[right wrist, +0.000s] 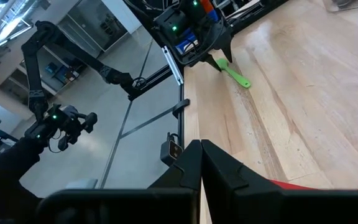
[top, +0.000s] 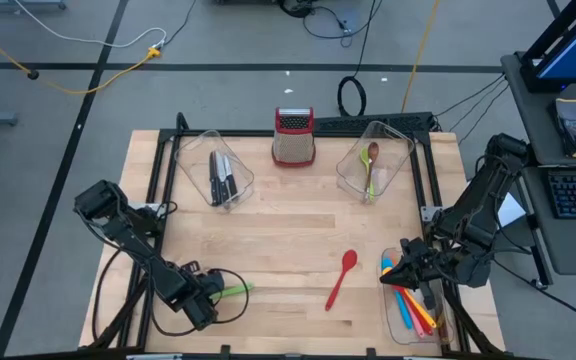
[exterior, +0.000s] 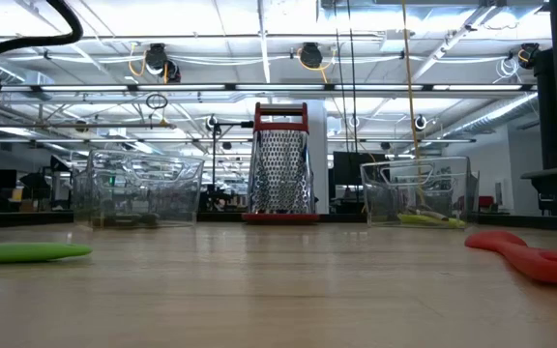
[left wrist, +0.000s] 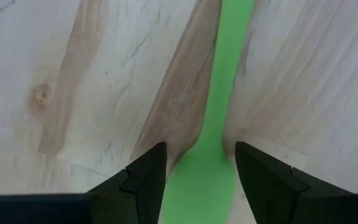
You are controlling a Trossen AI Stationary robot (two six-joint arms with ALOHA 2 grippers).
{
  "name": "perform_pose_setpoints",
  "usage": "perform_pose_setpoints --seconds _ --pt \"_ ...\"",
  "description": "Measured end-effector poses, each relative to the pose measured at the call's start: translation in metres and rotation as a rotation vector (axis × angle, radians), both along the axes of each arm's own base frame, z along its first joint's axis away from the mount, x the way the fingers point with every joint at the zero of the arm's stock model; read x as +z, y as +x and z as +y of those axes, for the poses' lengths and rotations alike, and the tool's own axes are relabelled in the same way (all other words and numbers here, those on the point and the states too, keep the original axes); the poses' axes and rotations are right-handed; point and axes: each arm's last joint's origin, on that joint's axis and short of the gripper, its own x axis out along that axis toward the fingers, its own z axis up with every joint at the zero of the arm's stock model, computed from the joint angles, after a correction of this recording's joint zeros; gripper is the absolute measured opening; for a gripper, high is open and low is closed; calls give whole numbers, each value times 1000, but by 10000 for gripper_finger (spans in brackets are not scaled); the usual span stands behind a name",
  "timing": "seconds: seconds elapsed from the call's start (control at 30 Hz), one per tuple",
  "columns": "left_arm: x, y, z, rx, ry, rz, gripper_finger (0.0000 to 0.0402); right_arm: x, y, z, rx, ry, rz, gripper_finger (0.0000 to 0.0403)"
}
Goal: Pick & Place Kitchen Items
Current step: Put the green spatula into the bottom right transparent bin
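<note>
A pale wooden table (top: 288, 230) stands on a grey floor crossed by cables. At its far edge, a metal box grater (top: 293, 138) with a red top stands between two clear bins: the left bin (top: 213, 170) holds black-handled knives (top: 221, 178), the right bin (top: 375, 160) a brown spoon (top: 372, 155) and a green utensil (top: 370, 182). A red spoon (top: 341, 277) lies alone near the table's middle front. The left gripper (left wrist: 197, 165) is low at the front left corner, its fingers spread on either side of a green spatula (left wrist: 219, 118) lying flat on the wood, not closed on it. The right gripper (right wrist: 201, 163) hangs at the front right, fingers pressed together and empty, beside a third bin (top: 413, 305) containing orange, pink, blue and yellow spatulas (top: 408, 295).
</note>
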Motion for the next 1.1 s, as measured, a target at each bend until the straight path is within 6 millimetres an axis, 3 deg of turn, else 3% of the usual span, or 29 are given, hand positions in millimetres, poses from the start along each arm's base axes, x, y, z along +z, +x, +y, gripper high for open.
perform_pose_setpoints --seconds 0.7,0.8,1.0,1.1 --pt "0 -1 -3 4 -51 32 193 0 0 0 1 -1 0 1" --pt "0 -1 -3 5 -46 27 159 0 0 0 3 -7 -2 2" --pt "1 1 -3 2 -30 -20 31 0 0 0 3 -7 -2 2" --pt "1 1 -2 8 -17 -31 10 0 0 0 2 -7 -2 3"
